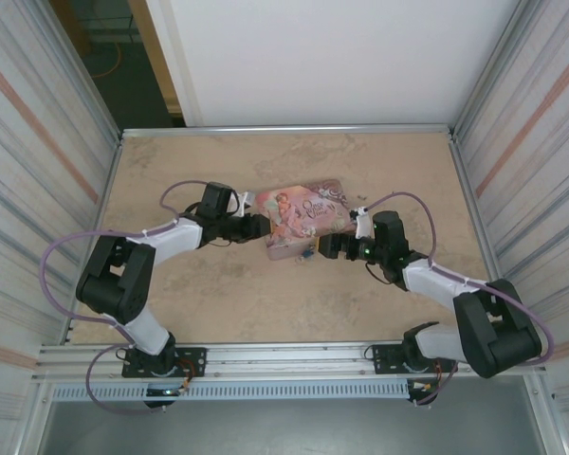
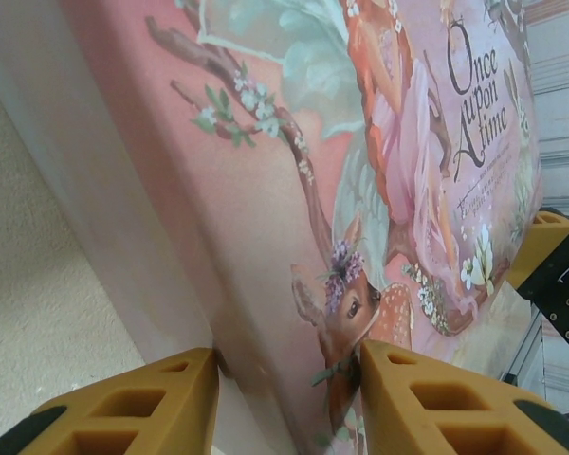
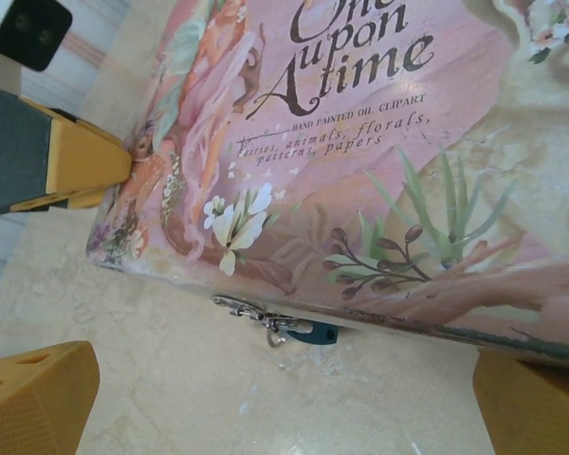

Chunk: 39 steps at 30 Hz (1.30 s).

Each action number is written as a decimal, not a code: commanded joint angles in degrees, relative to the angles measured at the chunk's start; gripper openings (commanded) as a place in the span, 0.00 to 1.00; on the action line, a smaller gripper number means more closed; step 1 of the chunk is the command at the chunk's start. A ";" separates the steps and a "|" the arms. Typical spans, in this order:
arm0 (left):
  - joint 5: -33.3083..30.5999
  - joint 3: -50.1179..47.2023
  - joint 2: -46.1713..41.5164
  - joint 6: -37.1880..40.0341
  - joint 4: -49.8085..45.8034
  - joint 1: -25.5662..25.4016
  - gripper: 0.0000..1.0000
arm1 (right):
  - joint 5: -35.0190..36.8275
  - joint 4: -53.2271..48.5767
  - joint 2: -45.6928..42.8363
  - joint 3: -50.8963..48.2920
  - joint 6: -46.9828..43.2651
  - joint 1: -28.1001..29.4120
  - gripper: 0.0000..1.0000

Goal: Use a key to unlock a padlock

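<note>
The left gripper [image 2: 286, 384] is clenched on the pink illustrated rectangular tin [image 2: 294, 161]. In its wrist view the two yellow ribbed fingers [image 2: 133, 408] press on either side of the tin's end edge, one against the pale side wall and the other on the painted lid beside the fawn. The bottom of the frame cuts off the lower part of both fingers. Most of the tin runs out of that view, so its far end cannot be followed. The right gripper [image 3: 284, 379] is spread wide with nothing between its jaws, and just the yellow tips of its fingers [image 3: 33, 398] poke in at the bottom corners of its wrist view. Ahead of that gap, the tiny blue-bodied padlock [image 3: 315, 333] hangs at the tin's near long edge from a small silvery clasp [image 3: 242, 308], just above the beige marbled table [image 3: 218, 408]. Its body is half tucked under the tin's rim, and the shackle merges with the clasp, so I cannot tell whether it is latched. From above, the padlock is a dark speck just beside the right gripper's tips, too small to read
</note>
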 commanded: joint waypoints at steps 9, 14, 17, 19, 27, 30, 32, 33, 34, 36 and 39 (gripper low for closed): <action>-2.92 -1.79 -5.09 -0.47 -5.06 -1.04 0.49 | -3.44 7.84 2.00 0.70 -4.16 -1.26 0.98; -2.93 -1.83 -8.98 -0.18 -5.66 0.23 0.50 | -2.74 6.04 -0.75 -1.54 -4.27 -2.16 0.98; -2.95 -2.27 -11.39 -0.16 -6.59 1.33 0.50 | -2.52 4.77 -3.13 -3.12 -4.65 -2.58 0.98; -3.45 -2.23 -13.19 0.23 -7.59 1.75 0.50 | -2.41 4.06 -4.72 -4.13 -4.75 -2.95 0.98; -0.73 1.43 -16.12 0.64 -9.94 1.91 0.43 | -2.72 5.65 -9.70 -7.36 -4.29 -3.57 0.97; 0.68 3.16 -15.39 -0.01 -9.56 1.58 0.37 | -2.86 7.45 -9.30 -7.89 -3.28 -3.56 0.97; 1.45 4.82 -14.36 -0.25 -9.66 0.99 0.34 | -3.52 9.66 -8.17 -8.20 -2.34 -3.55 0.97; 1.82 5.58 -13.79 -0.32 -9.77 0.67 0.34 | -3.78 10.47 -7.49 -8.24 -2.00 -3.55 0.97; 2.11 6.46 -13.14 -0.28 -9.79 0.22 0.33 | -4.22 11.57 -6.70 -8.29 -1.62 -3.48 0.97; 2.39 7.99 -11.82 -0.29 -10.04 -0.80 0.31 | -4.70 13.37 -5.15 -8.28 -0.97 -3.39 0.96; 2.56 10.03 -9.61 -0.16 -10.27 -2.17 0.31 | -4.67 16.11 -2.75 -8.45 -0.14 -2.84 0.95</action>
